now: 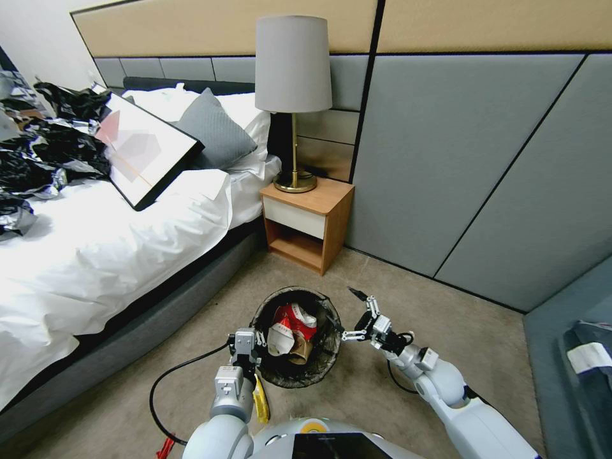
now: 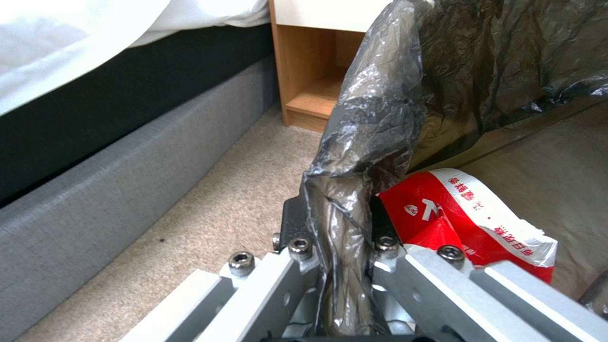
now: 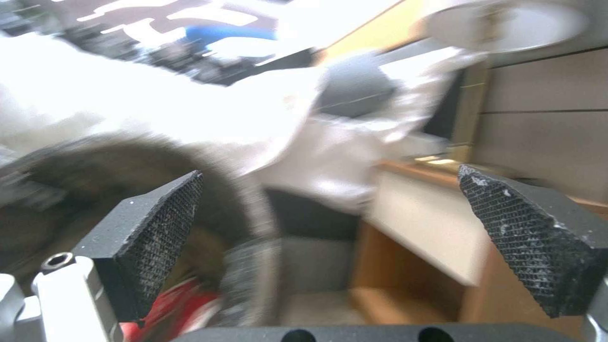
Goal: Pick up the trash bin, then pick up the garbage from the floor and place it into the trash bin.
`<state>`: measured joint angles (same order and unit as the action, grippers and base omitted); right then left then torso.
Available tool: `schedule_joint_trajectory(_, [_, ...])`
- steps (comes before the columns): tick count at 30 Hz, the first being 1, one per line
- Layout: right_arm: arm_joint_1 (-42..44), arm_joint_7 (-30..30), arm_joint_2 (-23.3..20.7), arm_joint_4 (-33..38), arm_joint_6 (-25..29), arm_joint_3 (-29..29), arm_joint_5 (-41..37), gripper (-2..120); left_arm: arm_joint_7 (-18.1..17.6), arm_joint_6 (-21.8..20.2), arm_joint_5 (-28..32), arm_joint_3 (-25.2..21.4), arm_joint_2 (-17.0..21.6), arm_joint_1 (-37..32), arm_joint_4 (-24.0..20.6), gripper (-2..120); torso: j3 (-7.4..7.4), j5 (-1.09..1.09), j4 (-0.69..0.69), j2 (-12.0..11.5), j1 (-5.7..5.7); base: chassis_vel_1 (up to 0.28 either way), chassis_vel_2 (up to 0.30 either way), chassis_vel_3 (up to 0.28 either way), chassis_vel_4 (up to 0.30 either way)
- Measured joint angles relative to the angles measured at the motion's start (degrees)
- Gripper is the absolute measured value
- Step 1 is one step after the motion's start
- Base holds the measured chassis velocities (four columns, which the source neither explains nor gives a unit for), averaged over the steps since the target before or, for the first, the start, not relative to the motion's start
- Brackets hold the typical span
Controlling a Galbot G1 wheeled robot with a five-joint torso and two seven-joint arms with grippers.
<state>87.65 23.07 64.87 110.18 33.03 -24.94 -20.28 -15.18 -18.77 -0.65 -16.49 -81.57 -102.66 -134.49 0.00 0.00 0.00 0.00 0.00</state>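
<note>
Inside, the trash bin [image 1: 325, 357] holds red-and-white wrappers [image 1: 296, 317] and paper scraps [image 1: 279, 339].

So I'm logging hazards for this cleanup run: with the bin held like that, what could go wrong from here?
The left gripper pinches the trash bin only at its bag-lined rim, so the thin liner could slip or tear and the bin tip. The red-and-white wrapper sits well down in the bin but might spill out. The open right gripper is close beside the rim and could knock it.
</note>
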Motion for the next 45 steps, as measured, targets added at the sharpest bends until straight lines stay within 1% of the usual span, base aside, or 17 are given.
schedule_joint_trajectory(1, [0.8,-3.1,2.1,-0.1,0.7,-0.2,1.6,100,0.0,0.0,0.1,-0.1,0.0,0.1,0.0,0,0.00,-0.01,0.01,0.0,0.00,0.000,0.000,0.000,0.000])
schedule_joint_trajectory(2, [0.8,-3.1,2.1,-0.1,0.7,-0.2,1.6,100,0.0,0.0,0.1,-0.1,0.0,0.1,0.0,0,0.00,-0.01,0.01,0.0,0.00,0.000,0.000,0.000,0.000])
schedule_joint_trajectory(4, [2.9,-7.7,6.4,0.0,2.2,-0.5,3.8,100,0.0,0.0,0.2,-0.5,-0.1,0.2,0.0,0,0.00,0.00,0.01,0.0,0.00,0.000,0.000,0.000,0.000])
schedule_joint_trajectory(5, [2.9,-7.7,6.4,0.0,2.2,-0.5,3.8,100,0.0,0.0,0.2,-0.5,-0.1,0.2,0.0,0,0.00,0.00,0.01,0.0,0.00,0.000,0.000,0.000,0.000])
schedule_joint_trajectory(7, [4.6,-10.3,9.3,0.0,3.8,-0.9,5.6,100,-0.1,0.1,0.2,-0.7,-0.1,0.3,0.1,0,0.00,-0.02,0.00,0.0,0.00,0.000,0.000,0.000,0.000])
schedule_joint_trajectory(8, [4.6,-10.3,9.3,0.0,3.8,-0.9,5.6,100,-0.1,0.1,0.2,-0.7,-0.1,0.3,0.1,0,0.00,-0.02,0.00,0.0,0.00,0.000,0.000,0.000,0.000])
schedule_joint_trajectory(12, [6.0,-12.6,13.1,-0.9,7.2,-1.9,8.2,100,-0.1,0.3,0.1,-0.6,-0.3,0.3,0.7,0,0.00,-0.01,0.01,0.0,0.00,0.000,0.000,0.000,0.000])
schedule_joint_trajectory(14, [6.1,-12.6,13.3,-1.0,7.4,-2.0,8.3,100,-0.1,0.3,0.1,-0.6,-0.3,0.3,0.7,0,0.00,-0.01,0.01,0.0,0.00,0.000,0.000,0.000,0.000])
schedule_joint_trajectory(16, [6.9,-12.8,14.5,-2.1,8.6,-2.3,9.2,100,-0.1,0.4,0.1,-0.5,-0.4,0.3,0.7,0,0.00,-0.01,0.00,0.0,0.00,0.000,0.000,0.000,0.000])
schedule_joint_trajectory(20, [6.9,-12.6,15.1,-3.1,9.3,-2.6,9.8,100,-0.2,0.4,0.2,-0.2,-0.3,0.3,0.7,0,0.00,0.00,0.00,0.0,0.00,0.000,0.000,0.000,0.000])
schedule_joint_trajectory(27, [6.0,-12.5,14.9,-3.4,9.6,-2.8,9.2,100,-0.2,0.4,0.1,-0.1,-0.4,0.0,0.3,0,0.00,0.00,0.00,0.0,0.00,0.000,0.000,0.000,0.000])
schedule_joint_trajectory(32, [5.3,-13.2,14.7,-3.7,10.2,-3.3,10.2,100,-0.2,0.4,0.0,0.0,-0.5,-0.1,-0.2,0,0.00,0.00,0.00,0.0,0.00,0.000,0.000,0.000,0.000])
schedule_joint_trajectory(39, [5.0,-13.5,14.6,-3.7,10.1,-3.8,10.8,100,-0.2,0.4,-0.1,-0.2,-0.4,-0.2,-0.6,0,0.00,0.00,0.00,0.0,0.00,0.031,0.037,0.032,0.037])
schedule_joint_trajectory(45, [4.7,-13.6,14.8,-3.1,9.0,-4.0,11.2,100,-0.2,0.3,-0.1,-0.6,-0.4,-0.2,-0.8,0,0.00,0.00,0.00,0.0,0.00,0.078,0.080,0.074,0.075])
